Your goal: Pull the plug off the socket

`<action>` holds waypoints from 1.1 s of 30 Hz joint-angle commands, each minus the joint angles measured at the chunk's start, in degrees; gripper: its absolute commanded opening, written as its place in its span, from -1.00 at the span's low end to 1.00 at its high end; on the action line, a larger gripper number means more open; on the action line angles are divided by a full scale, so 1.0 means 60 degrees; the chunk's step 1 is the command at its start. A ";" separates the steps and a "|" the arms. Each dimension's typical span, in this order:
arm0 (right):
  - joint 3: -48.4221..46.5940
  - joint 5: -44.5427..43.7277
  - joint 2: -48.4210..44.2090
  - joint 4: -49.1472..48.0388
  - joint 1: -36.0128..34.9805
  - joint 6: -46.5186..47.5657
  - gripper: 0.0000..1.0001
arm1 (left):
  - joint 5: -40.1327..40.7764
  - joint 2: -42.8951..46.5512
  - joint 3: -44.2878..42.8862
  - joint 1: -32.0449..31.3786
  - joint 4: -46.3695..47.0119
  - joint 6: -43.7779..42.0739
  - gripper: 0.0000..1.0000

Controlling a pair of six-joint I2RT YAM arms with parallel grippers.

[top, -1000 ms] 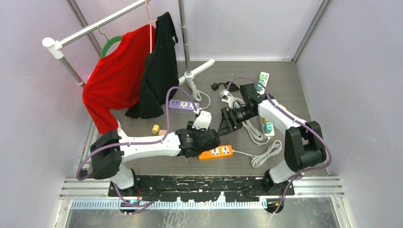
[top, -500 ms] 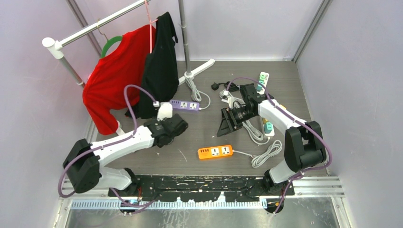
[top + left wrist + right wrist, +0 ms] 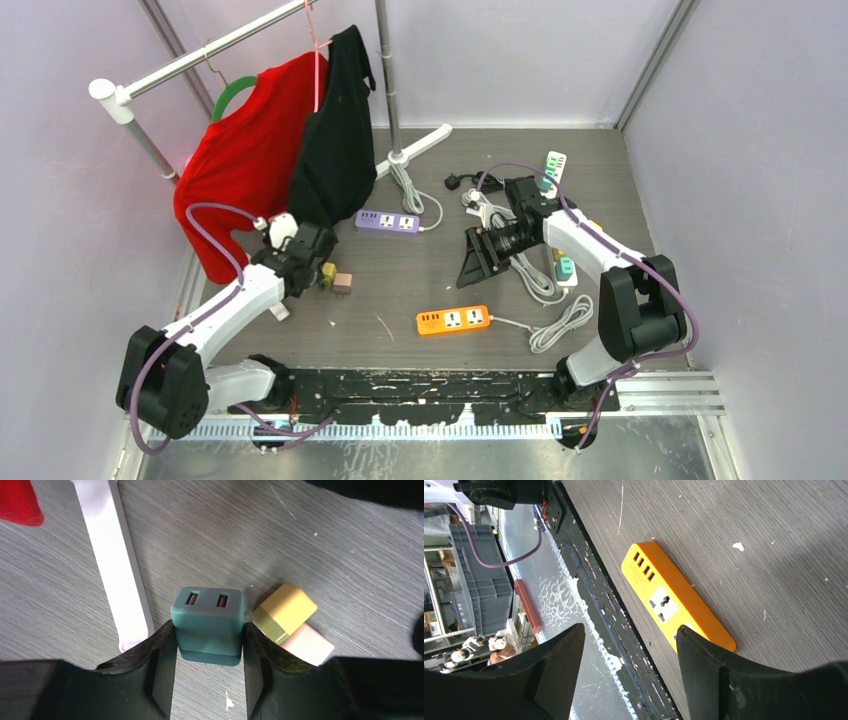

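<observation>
1. Top external view: my left arm reaches out to the left side of the table (image 3: 420, 285). The left gripper (image 3: 312, 262) sits just beside a yellow block (image 3: 327, 272) and a pink block (image 3: 342, 283), below the hanging red shirt (image 3: 240, 160) and black shirt (image 3: 335, 140). I cannot make out the plug from up here. The purple power strip (image 3: 388, 222) and the orange power strip (image 3: 453, 320) both lie well apart from that gripper. The right gripper (image 3: 472, 262) hangs over the middle of the table, next to a tangle of white cables (image 3: 535, 275).

2. Left wrist view: the left gripper (image 3: 207, 630) is clamped on the teal plug (image 3: 207, 612), one finger pressed against each side. The plug's two slots face the camera, and it is in no socket. The yellow block (image 3: 284, 611) is just to its right, close against the pink block (image 3: 310, 646). A white bar (image 3: 120, 565) lies on the table to the left.

3. Right wrist view: the right gripper (image 3: 630, 629) is spread apart with nothing between its fingers (image 3: 724, 675). The orange power strip (image 3: 674, 602) lies flat on the table beneath, and the sockets I can see are free.
</observation>
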State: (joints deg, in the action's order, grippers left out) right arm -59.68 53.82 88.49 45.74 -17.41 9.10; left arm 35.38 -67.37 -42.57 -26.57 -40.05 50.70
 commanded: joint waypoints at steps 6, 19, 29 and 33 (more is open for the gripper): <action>-0.0276 0.0097 -0.0187 -0.0020 0.0009 0.0138 0.44 | -0.1167 -0.0507 0.0278 0.1234 0.0671 0.0703 -0.97; -0.0268 0.0082 -0.0189 -0.0020 0.0009 0.0165 0.44 | -0.2217 -0.3705 -0.1108 0.2032 -0.0296 0.0523 -0.96; -0.0276 0.0073 -0.0144 -0.0020 0.0009 0.0197 0.44 | -0.2331 -0.4091 -0.1131 0.2058 -0.0209 0.0481 -0.09; -0.0270 0.0069 -0.0129 0.0002 0.0001 0.0196 0.44 | -0.2333 -0.3864 -0.1136 0.2054 -0.0259 0.0440 0.24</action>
State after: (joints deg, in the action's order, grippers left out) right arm -59.68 53.63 88.49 45.74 -17.41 9.32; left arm 23.33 -89.67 -50.37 -14.50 -41.36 53.43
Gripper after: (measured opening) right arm 0.722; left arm 0.552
